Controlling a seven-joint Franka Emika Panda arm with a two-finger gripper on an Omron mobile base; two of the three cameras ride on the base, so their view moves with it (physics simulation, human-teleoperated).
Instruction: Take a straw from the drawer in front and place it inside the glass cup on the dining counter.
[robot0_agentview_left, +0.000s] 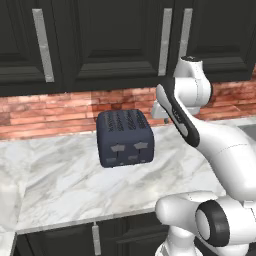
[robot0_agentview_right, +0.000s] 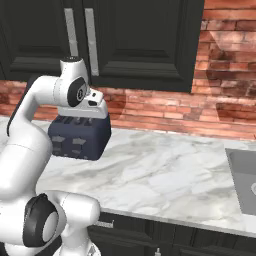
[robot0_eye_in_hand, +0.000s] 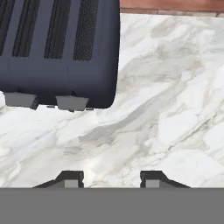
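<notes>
Table (robot0_agentview_left: 65, 185): white-grey veined marble, smooth, slight sheen. Toaster (robot0_agentview_left: 124, 138): dark navy, matt, plastic-looking, grey levers. Wall (robot0_agentview_right: 220, 107): red brick, rough. Cabinet doors (robot0_agentview_left: 120, 40): black, panelled, satin; handles (robot0_agentview_left: 165, 42) brushed silver metal. Arm (robot0_agentview_left: 220, 150): glossy white plastic.

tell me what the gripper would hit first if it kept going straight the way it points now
Most likely the bare marble worktop: the gripper points down at it, fingers apart, nothing between. The dark toaster sits off to one side of that line, though depth is hard to judge.

Brick wall (robot0_agentview_right: 220, 90), black cabinets (robot0_agentview_left: 110, 40), marble worktop (robot0_agentview_right: 165, 175)
</notes>
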